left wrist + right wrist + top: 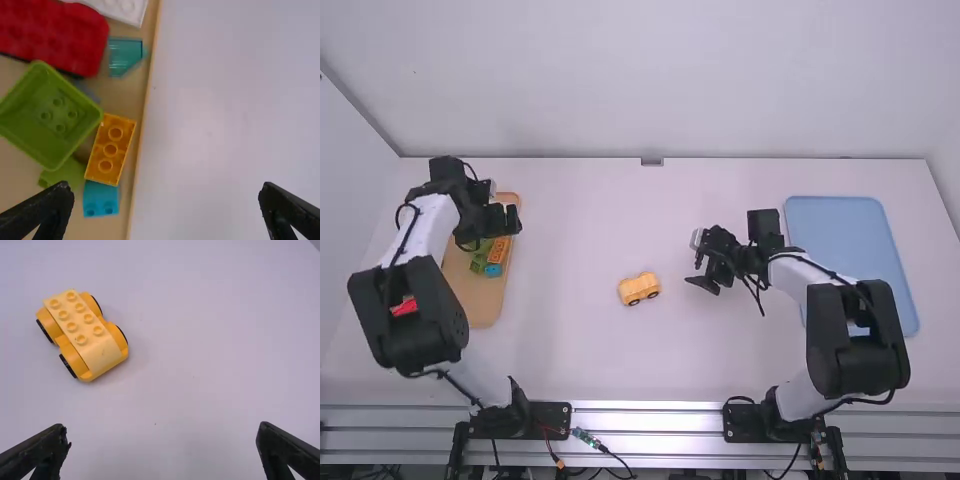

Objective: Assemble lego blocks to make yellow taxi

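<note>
My left gripper (512, 220) is over the right edge of the wooden tray; in its wrist view the gripper (164, 195) stands open with nothing between its fingers. Beneath it lie an orange brick (110, 149), a light blue brick (101, 199), a green box-shaped piece (67, 131), a teal transparent piece (123, 55), a red piece (60, 37) and a white brick (125, 9). A yellow wheeled car base (639, 289) with studs on top rests mid-table. To its right is my right gripper (703, 277); in its wrist view the open gripper (162, 435) is apart from the car base (82, 335).
The wooden tray (488, 306) sits at the left, partly under the left arm. At the right a blue tray (840, 222) lies partly beneath the right arm. Bare white table (580, 230) stretches between the two arms.
</note>
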Controlling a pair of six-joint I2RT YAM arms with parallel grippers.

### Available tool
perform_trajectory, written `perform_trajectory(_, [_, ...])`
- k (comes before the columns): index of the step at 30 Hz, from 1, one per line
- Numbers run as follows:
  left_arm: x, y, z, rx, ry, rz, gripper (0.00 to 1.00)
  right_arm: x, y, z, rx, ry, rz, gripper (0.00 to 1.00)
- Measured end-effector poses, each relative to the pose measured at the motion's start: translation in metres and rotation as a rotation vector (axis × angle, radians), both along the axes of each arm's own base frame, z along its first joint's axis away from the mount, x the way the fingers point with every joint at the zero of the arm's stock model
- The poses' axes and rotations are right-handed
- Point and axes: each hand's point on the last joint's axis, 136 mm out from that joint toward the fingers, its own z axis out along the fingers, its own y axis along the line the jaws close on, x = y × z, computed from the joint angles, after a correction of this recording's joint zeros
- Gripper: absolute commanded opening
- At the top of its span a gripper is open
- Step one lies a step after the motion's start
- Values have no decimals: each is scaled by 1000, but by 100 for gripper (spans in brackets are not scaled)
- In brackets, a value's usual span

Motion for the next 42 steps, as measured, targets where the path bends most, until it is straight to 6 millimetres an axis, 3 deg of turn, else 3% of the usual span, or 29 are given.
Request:
perform_trajectory(8, [33,5,-23,-2,25,-69,99,5,0,2,-1,-30,0,99])
perform_trajectory(13, [48,13,-23,46,-30,-99,99,7,-3,0,-25,-32,-17,99])
perform_trajectory(21, [30,18,-30,107,51,-199,100,12,-5,0,-37,-51,-26,99])
perform_trajectory(27, [21,15,-46,90,64,-212,81,24,-3,8,-9,-83,-62,99])
perform_trajectory(32, [12,13,-58,79,92,-182,72,26,-3,11,2,-81,-77,99])
perform_trajectory(42, [6,24,-62,118,128,-106,72,28,-3,12,8,-81,-86,99])
